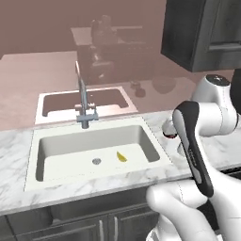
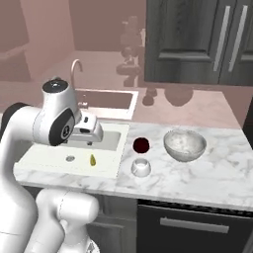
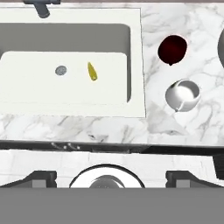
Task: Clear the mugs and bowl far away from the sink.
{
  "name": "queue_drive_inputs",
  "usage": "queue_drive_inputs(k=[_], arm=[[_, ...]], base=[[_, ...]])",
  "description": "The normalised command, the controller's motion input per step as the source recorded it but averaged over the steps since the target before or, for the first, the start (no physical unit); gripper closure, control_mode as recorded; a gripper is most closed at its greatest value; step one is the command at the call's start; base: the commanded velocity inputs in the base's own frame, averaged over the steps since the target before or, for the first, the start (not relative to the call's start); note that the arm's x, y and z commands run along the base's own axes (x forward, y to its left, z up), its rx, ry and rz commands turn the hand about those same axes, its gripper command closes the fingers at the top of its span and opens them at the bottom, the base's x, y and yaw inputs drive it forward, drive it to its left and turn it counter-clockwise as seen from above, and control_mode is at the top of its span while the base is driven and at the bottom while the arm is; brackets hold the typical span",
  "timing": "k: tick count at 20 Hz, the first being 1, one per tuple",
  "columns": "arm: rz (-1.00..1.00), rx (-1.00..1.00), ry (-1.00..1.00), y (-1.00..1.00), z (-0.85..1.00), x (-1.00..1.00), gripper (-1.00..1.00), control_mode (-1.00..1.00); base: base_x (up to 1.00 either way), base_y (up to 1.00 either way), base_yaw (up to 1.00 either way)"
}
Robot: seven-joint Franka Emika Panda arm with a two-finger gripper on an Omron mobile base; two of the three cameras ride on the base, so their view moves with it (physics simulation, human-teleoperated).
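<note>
Gripper point(image 3: 106, 174) high above counter point(image 3: 183, 127), pale mug point(image 3: 183, 95) beside dark mug point(image 3: 172, 49).

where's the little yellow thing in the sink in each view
Left base view: the yellow thing lies on the sink floor, right of the drain.
Right base view: it sits low in the basin, just right of the drain, below the arm's white elbow.
Hand view: it is upper left of centre, right of the drain.
Shared landmark: the round grey drain, always just left of it.
</note>
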Motion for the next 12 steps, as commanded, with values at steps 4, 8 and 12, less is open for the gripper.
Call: queue_drive_inputs(k=[4, 8, 12], arm=[[0.00, 0.00, 0.00, 0.00, 0.00, 0.00, -1.00, 1.00], [0.00, 0.00, 0.00, 0.00, 0.00, 0.00, -1.00, 1.00], [0.00, 0.00, 0.00, 0.00, 0.00, 0.00, -1.00, 1.00]], base=[[-0.21, -0.77, -0.21], [-0.04, -0.48, -0.23], [0.04, -0.01, -0.23]])
